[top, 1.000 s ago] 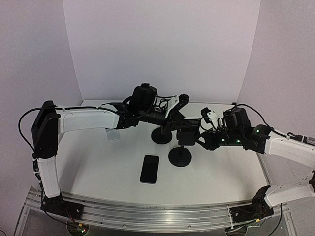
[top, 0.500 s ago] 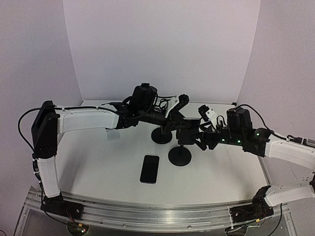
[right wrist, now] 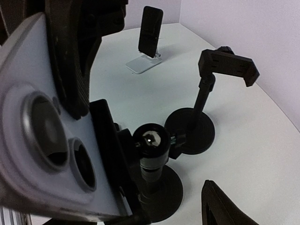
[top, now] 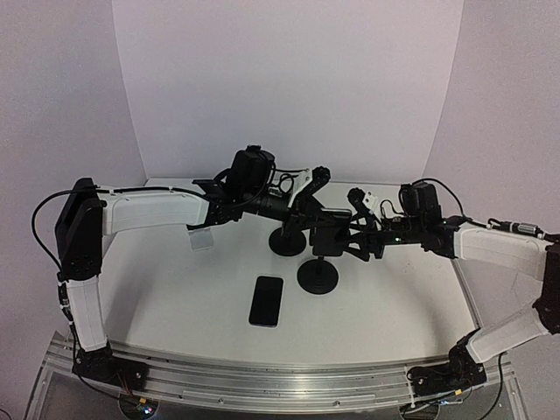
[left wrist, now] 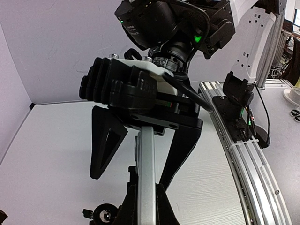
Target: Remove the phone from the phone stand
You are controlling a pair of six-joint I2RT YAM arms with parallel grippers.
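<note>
Phone [left wrist: 146, 183] stands between spread fingers of the right gripper [left wrist: 129, 180].

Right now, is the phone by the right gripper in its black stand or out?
In. The clamp of the black stand holds the phone, and the open right gripper straddles it.

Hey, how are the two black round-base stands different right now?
The near stand holds a phone in its clamp; the far stand has an empty clamp. The right tool is open around the near stand's phone, while the far stand stands clear of it. Both are black with round bases.
</note>
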